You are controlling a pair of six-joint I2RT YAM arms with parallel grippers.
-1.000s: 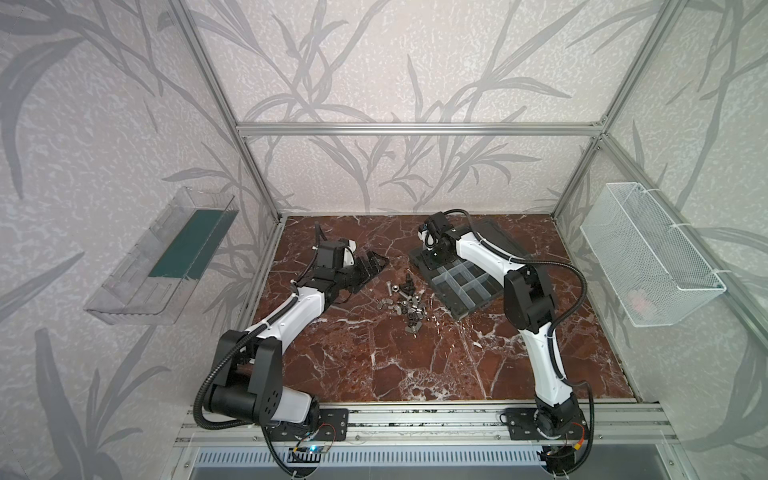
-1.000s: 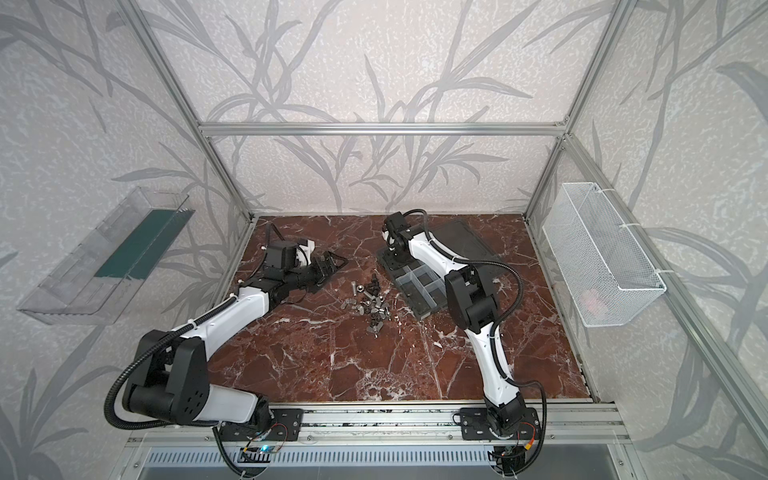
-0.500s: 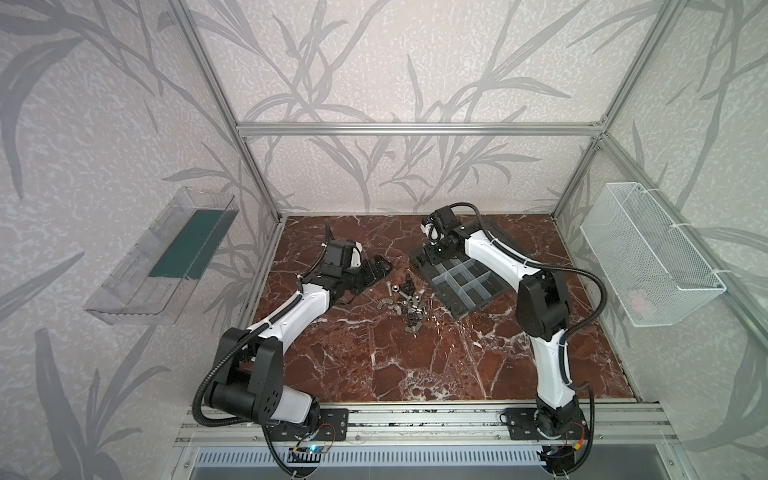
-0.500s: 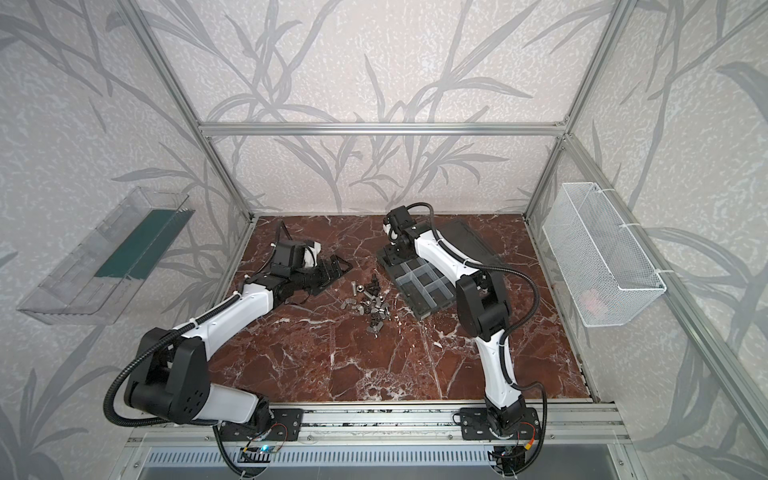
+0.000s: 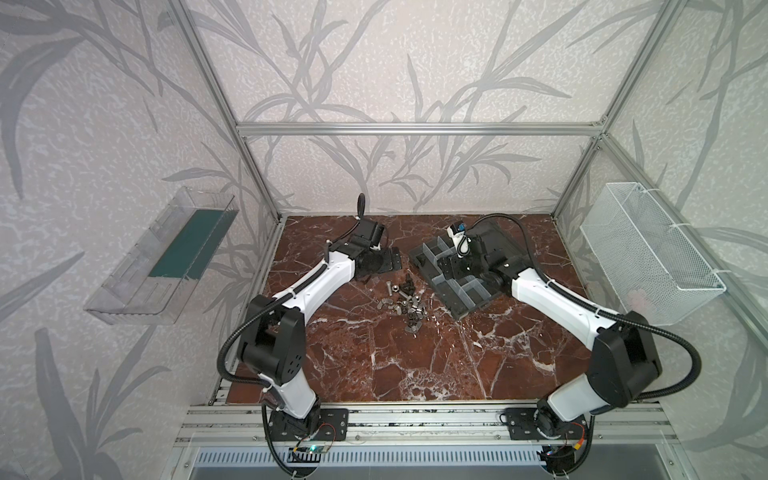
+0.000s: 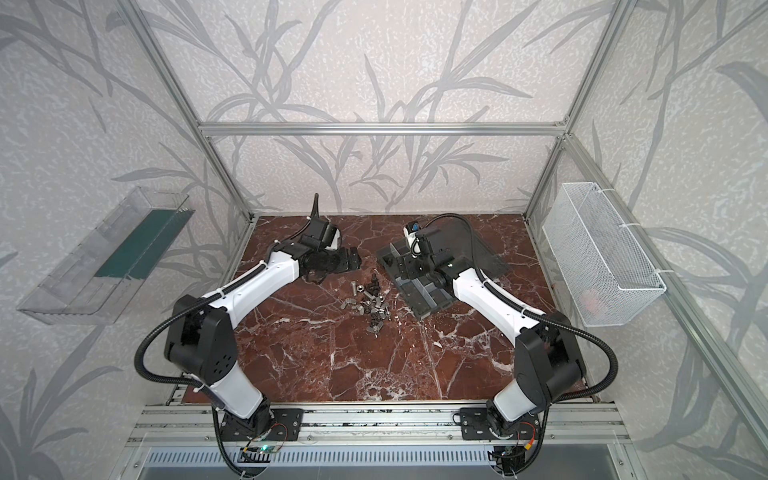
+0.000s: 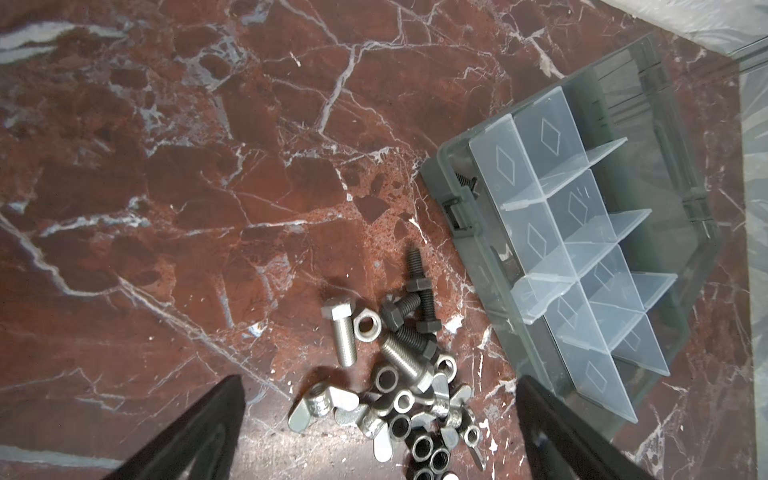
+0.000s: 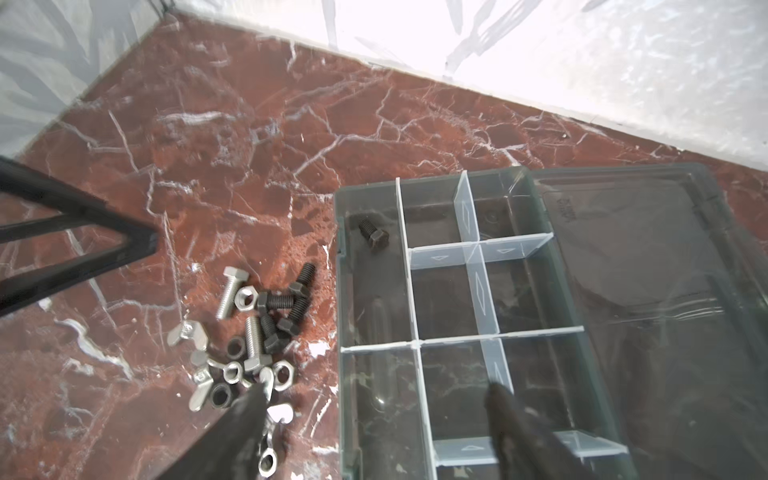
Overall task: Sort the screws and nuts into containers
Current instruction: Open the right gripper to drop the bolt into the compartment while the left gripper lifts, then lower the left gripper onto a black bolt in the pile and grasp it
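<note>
Released and empty, the right tool (image 8: 376, 390) hovers well above the containers. The left tool (image 7: 380, 380), spread wide, hangs near loose screws (image 7: 345, 336) and nuts (image 7: 368, 326) on the open bench (image 7: 166, 166).

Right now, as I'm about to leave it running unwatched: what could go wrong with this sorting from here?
1. The screws and nuts lie tangled in one heap, so a pinch may lift both kinds together.
2. The left gripper and right gripper, both open, hover near that heap; reaching together, they might collide.
3. A nudged screw could roll across the smooth table.
</note>
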